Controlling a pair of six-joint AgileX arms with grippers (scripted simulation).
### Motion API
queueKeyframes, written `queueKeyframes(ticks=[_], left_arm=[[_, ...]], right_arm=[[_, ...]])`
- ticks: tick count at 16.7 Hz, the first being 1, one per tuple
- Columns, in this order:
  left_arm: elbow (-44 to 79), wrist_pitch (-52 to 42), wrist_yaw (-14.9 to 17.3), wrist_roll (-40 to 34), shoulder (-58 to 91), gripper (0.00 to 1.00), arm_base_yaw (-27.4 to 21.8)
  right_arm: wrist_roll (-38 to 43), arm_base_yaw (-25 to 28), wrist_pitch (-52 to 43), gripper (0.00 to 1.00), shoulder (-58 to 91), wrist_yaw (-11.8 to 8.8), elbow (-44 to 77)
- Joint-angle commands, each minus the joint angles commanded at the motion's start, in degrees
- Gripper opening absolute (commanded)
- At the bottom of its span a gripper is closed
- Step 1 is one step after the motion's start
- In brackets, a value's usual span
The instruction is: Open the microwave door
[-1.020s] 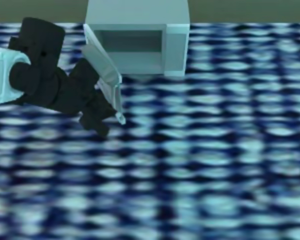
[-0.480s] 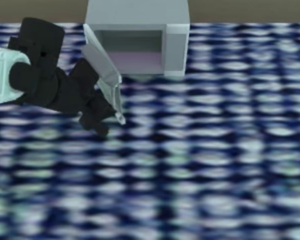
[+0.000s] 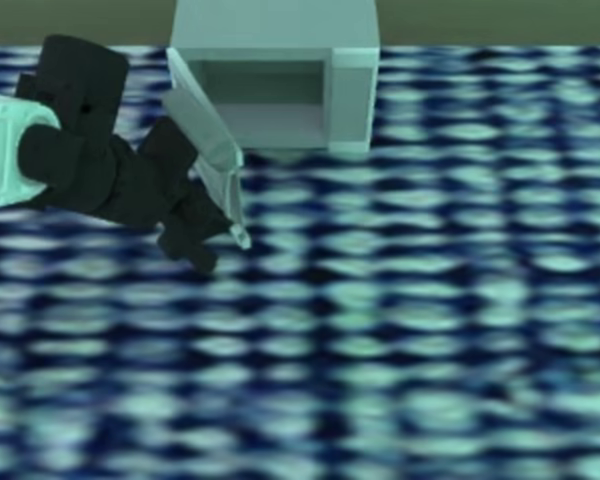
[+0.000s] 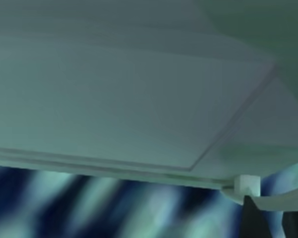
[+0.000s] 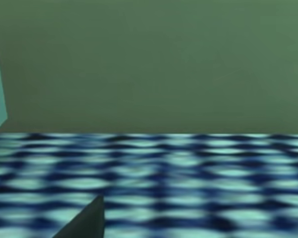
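The microwave (image 3: 275, 70) stands at the far edge of the blue-patterned bench (image 3: 400, 330), left of centre. The microwave door (image 3: 208, 150) is partly open, reaching toward the near side and slightly right. The left pincer (image 3: 220, 232) grips its handle (image 3: 239, 236) at the free edge.

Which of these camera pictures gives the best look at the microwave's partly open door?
The top view: the flat light-grey microwave door stands partly open, the left hand at its free edge. The left wrist view shows only its panel close up; the right wrist view shows none.
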Motion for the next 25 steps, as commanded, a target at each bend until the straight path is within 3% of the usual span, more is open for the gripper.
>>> queueKeyframes(ticks=[6,14,25], left_arm=[[-0.3,-0.2,0.3,-0.1,0.0,0.00,-0.2],[0.8,-2.8,2.8,5.1,0.3,0.00,2.0],[0.8,-3.0,2.9,5.3,0.3,0.00,2.1]], right_arm=[[0.0,0.0,0.0,1.00,0.0,0.0,0.0],[0.0,0.0,0.0,1.00,0.0,0.0,0.0],[0.0,0.0,0.0,1.00,0.0,0.0,0.0]])
